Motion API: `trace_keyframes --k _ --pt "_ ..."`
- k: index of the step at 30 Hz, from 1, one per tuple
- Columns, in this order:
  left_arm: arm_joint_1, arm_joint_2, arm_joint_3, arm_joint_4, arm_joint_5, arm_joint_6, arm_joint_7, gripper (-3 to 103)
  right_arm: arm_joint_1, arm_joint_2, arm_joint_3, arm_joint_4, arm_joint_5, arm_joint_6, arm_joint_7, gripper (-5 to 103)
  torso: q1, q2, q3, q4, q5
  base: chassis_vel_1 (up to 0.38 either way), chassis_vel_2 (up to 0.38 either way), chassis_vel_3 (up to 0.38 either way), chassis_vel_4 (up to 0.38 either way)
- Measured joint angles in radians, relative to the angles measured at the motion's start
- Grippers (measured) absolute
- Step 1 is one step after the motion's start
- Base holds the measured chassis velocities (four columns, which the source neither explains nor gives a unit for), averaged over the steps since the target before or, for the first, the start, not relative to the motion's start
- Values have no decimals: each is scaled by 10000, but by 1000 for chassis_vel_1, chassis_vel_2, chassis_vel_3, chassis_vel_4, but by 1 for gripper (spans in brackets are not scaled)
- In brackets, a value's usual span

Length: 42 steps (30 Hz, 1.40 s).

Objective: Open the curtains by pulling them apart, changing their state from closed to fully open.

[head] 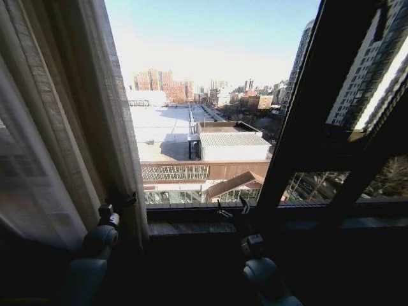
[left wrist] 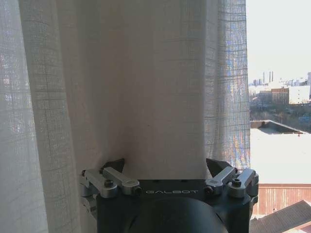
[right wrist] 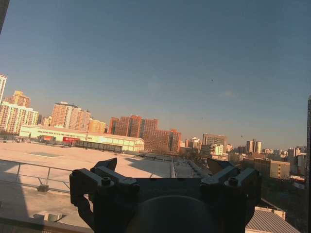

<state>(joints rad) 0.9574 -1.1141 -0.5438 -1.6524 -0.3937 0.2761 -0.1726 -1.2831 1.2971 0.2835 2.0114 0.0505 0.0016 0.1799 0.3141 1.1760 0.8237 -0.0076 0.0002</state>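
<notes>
- One curtain panel: sheer white, pleated, bunched at the left side of the window in the head view. No panel is seen on the right side there, where dark window frame bars cross the glass.
- One cleared span of glass at the middle, giving onto rooftops and distant towers.
- One left gripper: low at the panel's inner edge, just above the dark sill. In the left wrist view its fingers stand spread, with a wide fold of the fabric lying between them. Whether the pads actually press the cloth cannot be told.
- One right gripper: low at the middle of the window by the sill, fingers spread, nothing between them. The right wrist view looks past it to open sky and buildings.
- Progress, as a judgement: the left panel looks drawn well aside, so the opening appears largely made. Whether a right panel hangs beyond the frame cannot be told.
- Risk, slack grip: with the fingers spread, the thin weave may slide out if the arm sweeps further left, leaving the panel short of fully open.
- Risk, snag: fine threads could catch on the finger linkages and pull or tear.
- Risk, contact: both grippers sit close to the sill and glass, so a low or forward motion could strike either.
</notes>
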Motion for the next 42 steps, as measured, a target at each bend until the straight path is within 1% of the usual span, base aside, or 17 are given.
trace_keyframes --k 1,4,7,10,13,16,20,22,25,26,28,31,32,37,38,41,42 --pt "0 0 0 0 0 0 0 95 0 0 0 0 0 0 0 100 0 0 0 0 0 0 0 0 0" --pt "-117 11 85 73 -52 -2 -90 80 -53 25 -10 6 -26 -2 5 100 0 0 -1 -1 0 0 0 0 0" --pt "-117 73 94 73 -69 -6 -85 74 -61 31 -29 6 -32 -2 6 100 0 0 -1 0 1 0 0 0 0" --pt "-39 181 36 63 -105 -17 -20 57 -72 48 -38 -9 -35 -3 10 100 0 -1 -1 0 0 0 0 0 0" --pt "41 232 -41 13 -126 -20 66 46 -91 44 -40 -34 -37 -3 11 100 0 0 -1 0 0 0 0 0 0" --pt "101 257 -104 -37 -154 -20 104 42 -95 34 -40 -57 -37 5 12 100 0 0 -1 0 0 0 0 0 0" --pt "212 272 -243 -195 -182 25 116 20 -70 13 -41 -68 -37 17 13 100 0 0 -1 0 0 0 0 0 0" --pt "235 280 -268 -232 -190 62 109 20 -60 6 -47 -68 -37 19 13 100 0 0 -1 0 0 0 0 0 0" --pt "322 307 -362 -360 -276 165 -140 4 -38 -48 -70 -60 -28 20 13 100 0 0 -1 0 0 0 0 0 0" --pt "322 307 -362 -360 -276 165 -140 4 -38 -48 -70 -60 -28 20 13 100 0 0 -1 0 0 0 0 0 0" --pt "326 296 -415 -402 -342 250 -527 0 -34 -85 -79 -49 -15 23 13 100 0 0 -2 0 0 0 0 0 0" --pt "-36 54 -648 -339 -693 690 -2128 0 -39 -146 -98 -40 9 44 11 100 -1 0 -1 1 0 0 0 0 0" --pt "-36 54 -648 -339 -693 690 -2128 0 -39 -146 -98 -40 9 44 11 100 -1 0 -1 1 0 0 0 0 0" --pt "-1037 -142 -1543 347 -791 900 -4840 0 -29 -159 -269 -77 16 151 -4 100 0 0 -1 -2 0 0 0 0 0" --pt "-1037 -142 -1543 347 -791 900 -4840 0 -29 -159 -269 -77 16 151 -4 100 0 0 -1 -2 0 0 0 0 0" --pt "-1302 85 -2490 885 -561 897 -5633 0 6 -163 -326 -103 23 199 -18 100 0 0 -1 -1 0 0 0 0 0" --pt "-1302 85 -2490 885 -561 897 -5633 0 6 -163 -326 -103 23 199 -18 100 0 0 -1 -1 0 0 0 0 0"
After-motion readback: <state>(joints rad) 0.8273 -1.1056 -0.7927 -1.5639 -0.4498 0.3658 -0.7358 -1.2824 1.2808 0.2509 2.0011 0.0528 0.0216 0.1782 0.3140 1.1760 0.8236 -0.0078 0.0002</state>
